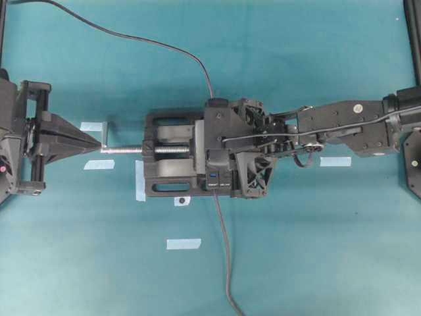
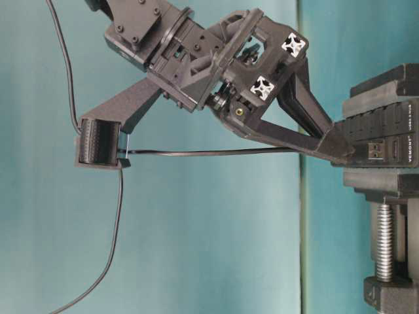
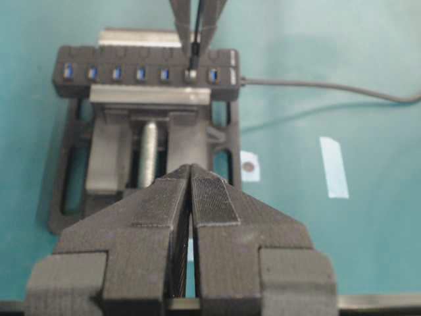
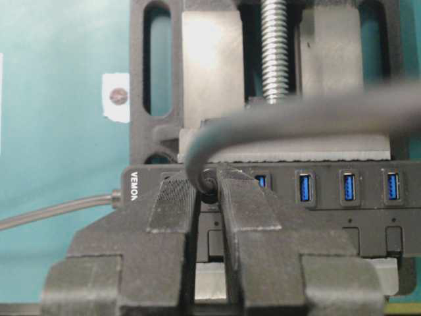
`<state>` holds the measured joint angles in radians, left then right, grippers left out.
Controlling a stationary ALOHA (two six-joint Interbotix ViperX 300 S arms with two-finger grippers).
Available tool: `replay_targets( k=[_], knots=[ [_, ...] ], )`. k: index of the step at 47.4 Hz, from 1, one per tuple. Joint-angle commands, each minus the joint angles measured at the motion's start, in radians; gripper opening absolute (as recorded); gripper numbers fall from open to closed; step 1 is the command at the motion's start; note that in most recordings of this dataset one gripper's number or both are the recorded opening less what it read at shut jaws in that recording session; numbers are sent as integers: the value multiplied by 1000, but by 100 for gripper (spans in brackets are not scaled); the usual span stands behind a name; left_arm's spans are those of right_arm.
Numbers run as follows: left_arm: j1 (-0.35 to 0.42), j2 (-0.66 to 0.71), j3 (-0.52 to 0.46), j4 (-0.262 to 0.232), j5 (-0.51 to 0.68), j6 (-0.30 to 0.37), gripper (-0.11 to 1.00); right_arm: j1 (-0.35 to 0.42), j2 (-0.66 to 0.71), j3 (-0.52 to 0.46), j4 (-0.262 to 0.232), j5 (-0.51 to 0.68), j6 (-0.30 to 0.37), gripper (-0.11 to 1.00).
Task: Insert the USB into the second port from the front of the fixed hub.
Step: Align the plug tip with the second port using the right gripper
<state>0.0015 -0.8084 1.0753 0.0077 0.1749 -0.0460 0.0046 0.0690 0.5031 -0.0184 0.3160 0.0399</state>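
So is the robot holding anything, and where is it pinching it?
Yes. The right gripper pinches the USB by its plug body, right where the cable leaves it, at the fixed hub. The left gripper is shut and empty.

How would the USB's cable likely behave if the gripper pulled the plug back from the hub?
The cable probably trails limply: it bends sharply behind the right gripper and runs back along the right arm. It looks thin, so likely light, though its loop could tug the USB sideways.
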Motion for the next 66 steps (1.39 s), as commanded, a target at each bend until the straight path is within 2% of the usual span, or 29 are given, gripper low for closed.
replay_targets(
  k=[1,8,66],
  knots=[
    [-2,2,-12,3,-5,-2,0,-3,-15,-12,-3,15,6,8],
    [-2,2,-11,2,-9,-2,0,-5,-15,-20,-9,49,3,8],
    [-2,0,-11,3,-9,-2,0,-15,5,-34,-26,77,2,7]
  ],
)
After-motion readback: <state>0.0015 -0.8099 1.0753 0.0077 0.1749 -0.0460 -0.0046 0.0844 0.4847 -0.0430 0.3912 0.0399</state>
